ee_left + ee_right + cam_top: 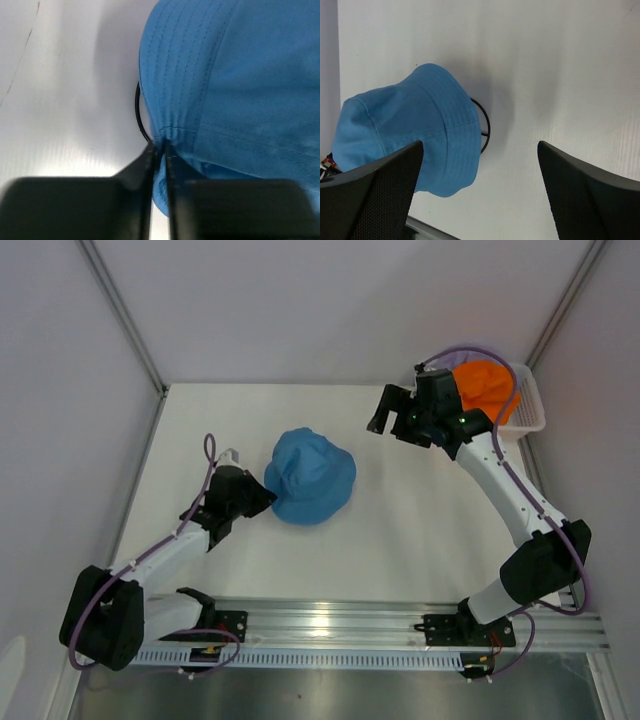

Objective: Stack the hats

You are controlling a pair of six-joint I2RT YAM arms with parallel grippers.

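One orange hat [485,388] lies in the white mesh basket [533,412]. We see the left gripper [159,147] pinching the brim of the blue hat [310,477] on the table [400,530], and the right gripper [390,408] gaping wide.

Both the left arm [165,555] and the right arm [505,480] have smooth white links between chunky black joint housings with thin lavender cables [209,452] looping alongside, and the right gripper [479,147] has broad matte black fingers [585,200] with a fine mesh-like texture
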